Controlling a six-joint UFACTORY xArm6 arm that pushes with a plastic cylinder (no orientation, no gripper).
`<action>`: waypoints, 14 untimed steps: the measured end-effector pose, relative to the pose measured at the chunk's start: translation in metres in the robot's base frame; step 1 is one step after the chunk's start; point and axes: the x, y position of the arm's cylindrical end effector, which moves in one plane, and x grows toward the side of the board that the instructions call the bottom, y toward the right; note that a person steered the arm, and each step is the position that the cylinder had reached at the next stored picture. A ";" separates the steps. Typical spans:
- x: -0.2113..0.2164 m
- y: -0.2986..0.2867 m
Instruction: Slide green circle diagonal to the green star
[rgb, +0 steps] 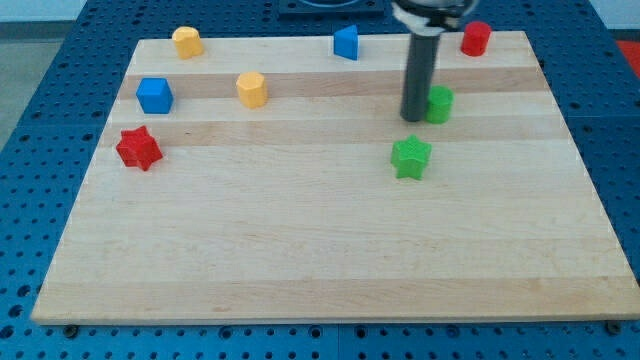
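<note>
The green circle (440, 104) sits on the table (300, 250), up and a bit right of the green star (411, 157). My tip (413, 117) touches its left side. There are no jaws, just 1 rod holding nothing. The circle looks small, light, hard and easy to slide, so push low on its side.

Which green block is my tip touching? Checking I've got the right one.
The green circle block, right beside my tip. The green star block sits apart, toward the view's bottom.
</note>
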 end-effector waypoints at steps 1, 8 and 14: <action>0.000 -0.011; -0.022 0.068; 0.007 0.069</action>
